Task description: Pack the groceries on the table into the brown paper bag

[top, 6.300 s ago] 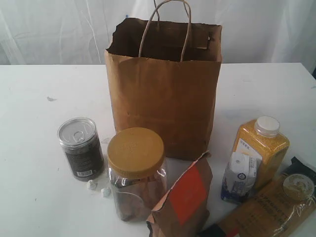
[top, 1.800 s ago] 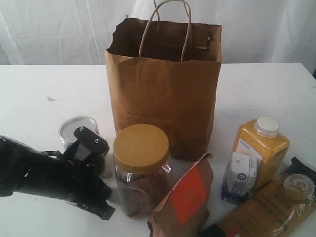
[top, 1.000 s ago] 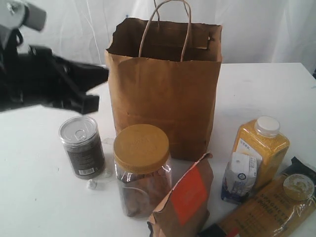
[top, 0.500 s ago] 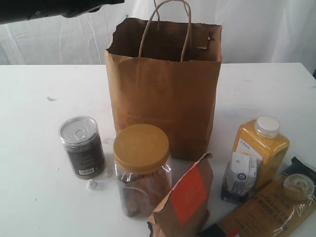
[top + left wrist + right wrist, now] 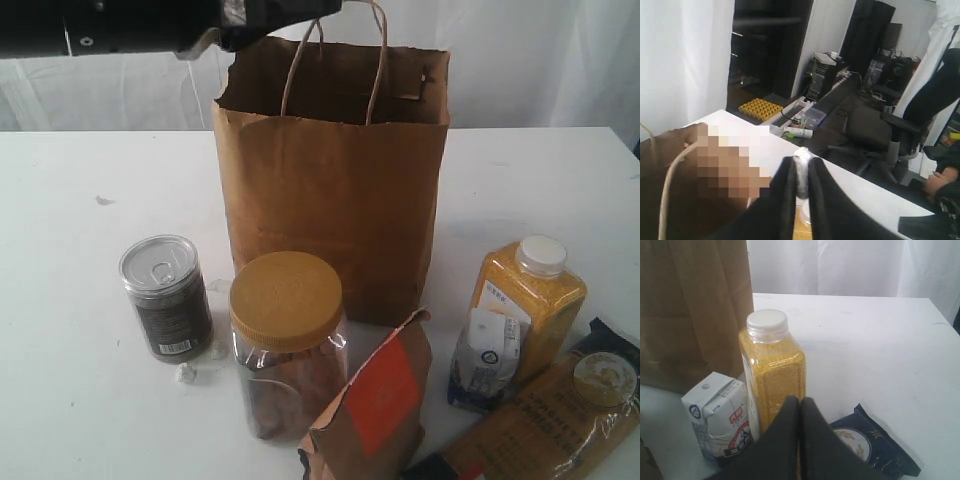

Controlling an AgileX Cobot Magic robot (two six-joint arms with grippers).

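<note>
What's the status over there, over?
Left gripper shut on small white lump, over tall brown paper bag. Right gripper shut, empty. Groceries unpacked on white tabletop.

The left gripper (image 5: 801, 159) has two black fingers (image 5: 782, 200) that are almost shut. A small white lump (image 5: 802, 172) is pinched between the tips. Close by is the brown bag (image 5: 660, 165), with a pale rope handle (image 5: 669, 190) curving along it. Part of the bag is blurred. Past the bag is the white table (image 5: 870, 197). Behind that is a dim room with a white curtain (image 5: 680, 60), a black chair (image 5: 875, 130) and a yellow tray (image 5: 759, 107) on the floor.
</note>
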